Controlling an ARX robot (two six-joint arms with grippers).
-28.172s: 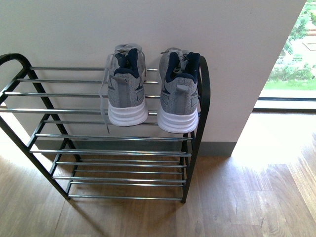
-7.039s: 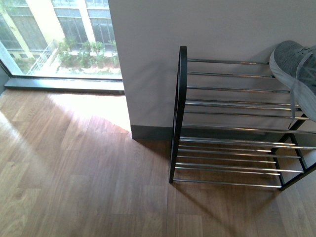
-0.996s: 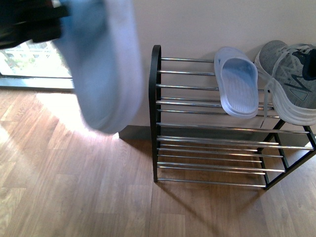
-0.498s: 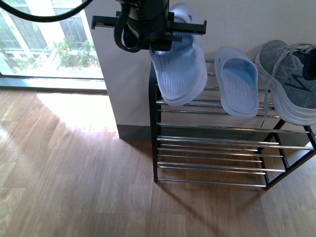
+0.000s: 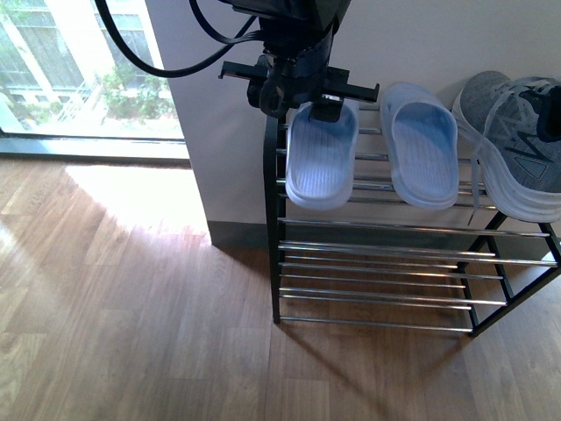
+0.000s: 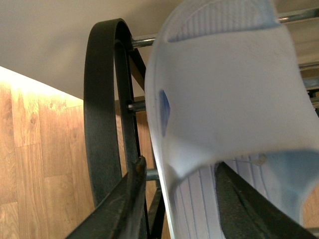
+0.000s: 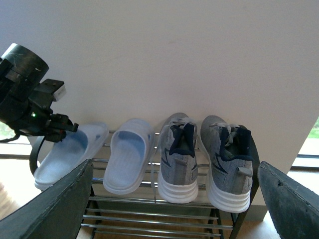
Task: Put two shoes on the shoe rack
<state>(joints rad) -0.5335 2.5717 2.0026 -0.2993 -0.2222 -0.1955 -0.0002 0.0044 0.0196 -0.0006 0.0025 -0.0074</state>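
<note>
Your left gripper (image 5: 326,107) is opening around the edge of a pale blue slipper (image 5: 321,156), whose sole slopes down from the jaws over the top rods at the end of the shoe rack (image 5: 276,219). Just beside it lies the second slipper (image 5: 422,144), then two grey sneakers (image 7: 200,157). Your right gripper (image 7: 172,199) hangs back, jaws spread wide, holding nothing.

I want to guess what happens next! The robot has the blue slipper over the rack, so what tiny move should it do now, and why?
Probably open the left gripper and let go. The slipper already lies over the shoe rack top rods, beside the other slipper and the two sneakers. The gripper is opening around its edge, so a small nudge should leave it resting there.
</note>
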